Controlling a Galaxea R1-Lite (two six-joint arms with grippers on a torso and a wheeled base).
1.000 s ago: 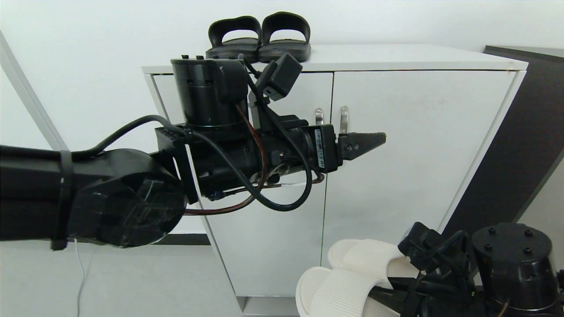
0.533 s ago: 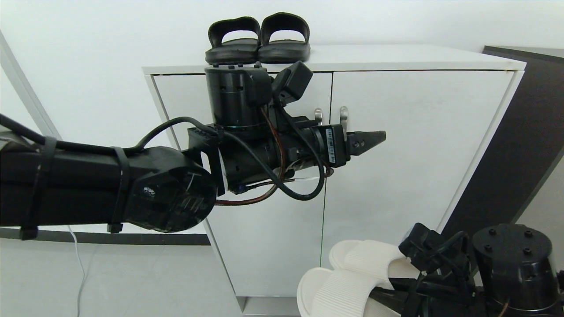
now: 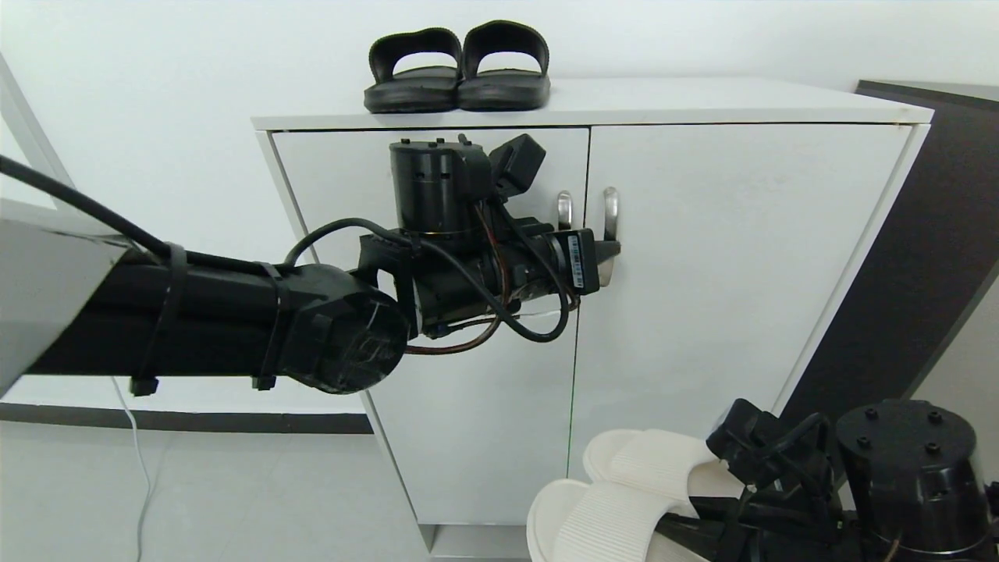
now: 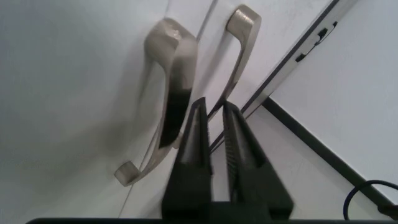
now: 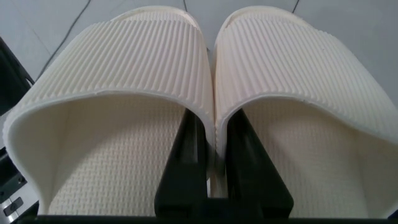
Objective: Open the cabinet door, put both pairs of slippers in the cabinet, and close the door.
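The left arm has advanced toward the cabinet point(image 3: 741, 273). It reaches level across the shut doors. The left gripper point(image 3: 611, 251), pinched nearly together and empty, sits just beside the door handles point(image 3: 609, 209). The right gripper point(image 5: 212, 124) clamps the white slippers point(image 5: 124, 81) low beside the cabinet. The black slippers point(image 3: 458, 69) rest on top.

White wall point(image 3: 156, 62); dark baseboard point(image 3: 234, 423); pale grey floor point(image 3: 273, 499); dark panel point(image 3: 936, 234) at right.

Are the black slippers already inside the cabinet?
No, the black slippers sit side by side on top of the cabinet, out in the open.
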